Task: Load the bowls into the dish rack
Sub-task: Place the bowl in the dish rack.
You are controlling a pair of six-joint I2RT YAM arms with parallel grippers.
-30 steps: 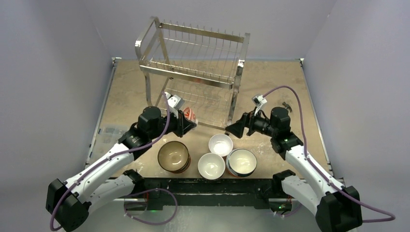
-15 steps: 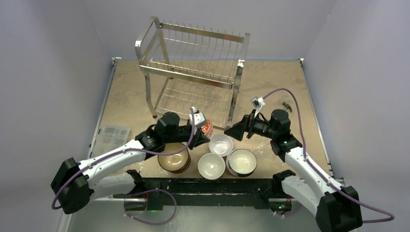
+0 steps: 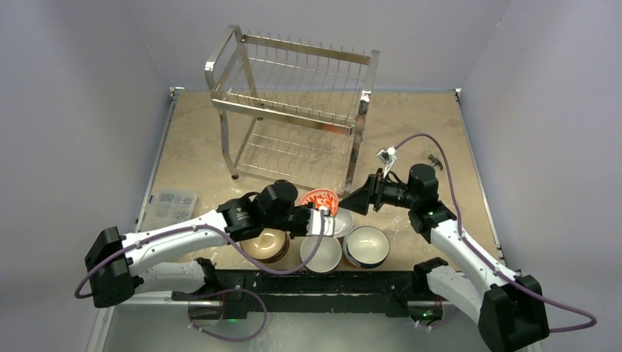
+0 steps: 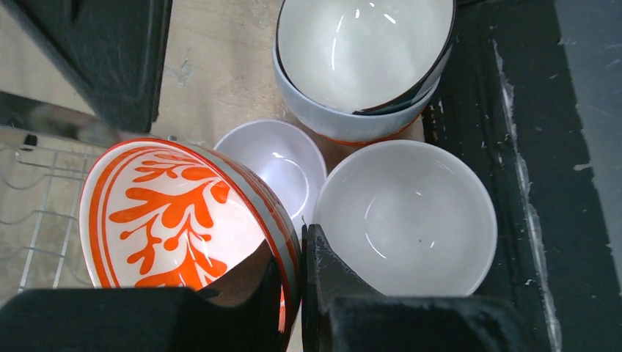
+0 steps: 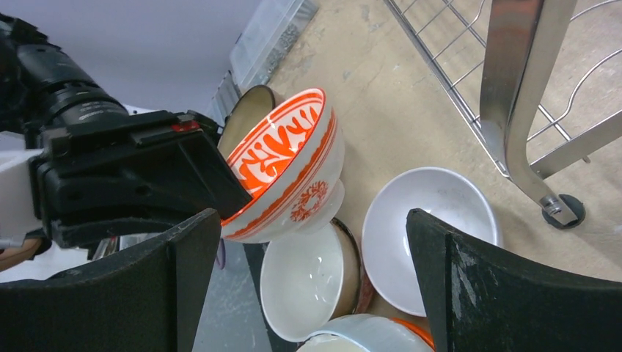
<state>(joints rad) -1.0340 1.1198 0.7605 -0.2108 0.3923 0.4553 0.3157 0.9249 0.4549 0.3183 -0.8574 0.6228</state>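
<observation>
orange-patterned bowl [image 4: 169,213] tilts, rim clamped in the left gripper [image 4: 301,287], over the other bowls [image 4: 407,216] at the near edge of the bench [image 3: 198,139], in front of the dish rack [image 3: 293,110]. right gripper [image 5: 308,220] gapes wide, empty; only its wrist view shows the bowl's outer motif.

I'm watching my left arm [image 3: 169,238] and right arm [image 3: 458,253] showing white shells over black joints, purple cables [image 3: 423,134] looping off both wrists, black wedge fingers [image 5: 499,286] tapering forward, a white tag [image 3: 385,155] sitting beside one cable

Dish rack [image 5: 522,81] cropped, top rt.
</observation>
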